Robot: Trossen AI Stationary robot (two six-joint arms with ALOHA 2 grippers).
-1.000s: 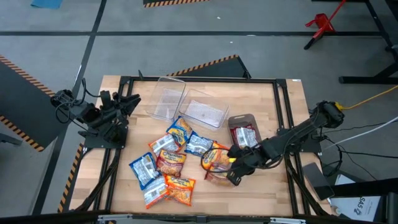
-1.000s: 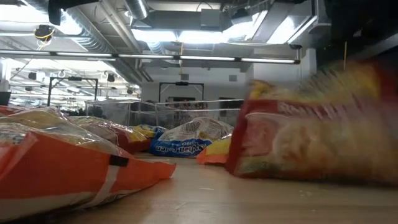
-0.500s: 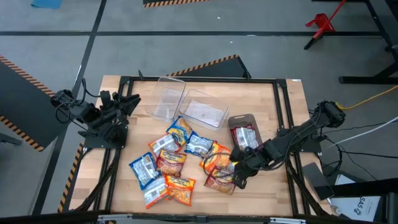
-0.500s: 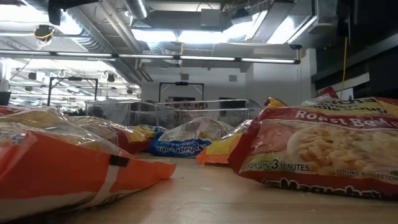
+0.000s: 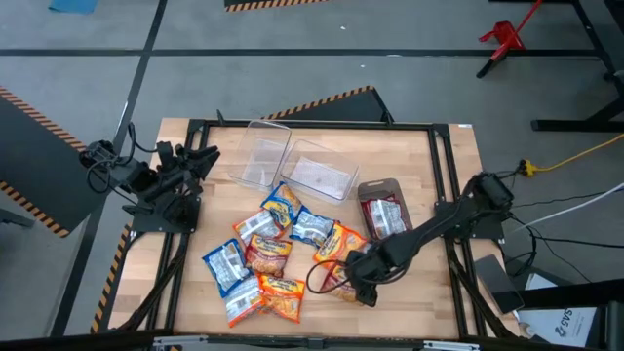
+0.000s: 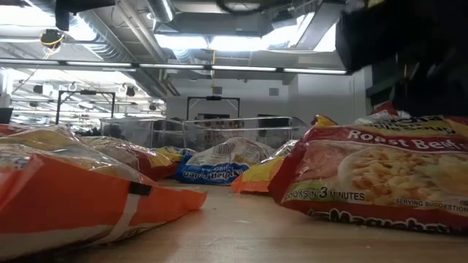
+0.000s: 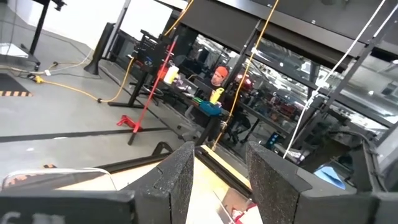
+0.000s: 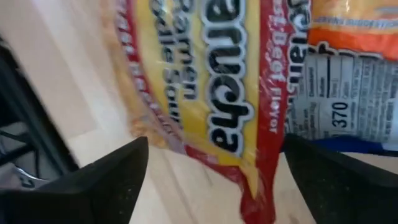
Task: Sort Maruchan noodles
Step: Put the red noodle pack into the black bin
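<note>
Right gripper [image 5: 359,283] spread wide above a red-brown ramen packet, holding nothing.

High view: it hangs over the front-right edge of the Maruchan noodles [image 5: 278,249], scattered mid-table before two clear bins [image 5: 292,166]; a grey bin [image 5: 380,207] holds more red packets; the left gripper [image 5: 200,161] waits at the table's left edge. Low view: a Roast Beef packet [image 6: 373,175] lies flat on the wood. Left wrist view: its fingers [image 7: 177,180] stand apart, empty. Right wrist view: the parted fingers [image 8: 106,177] straddle the red-brown packet [image 8: 205,93].
</note>
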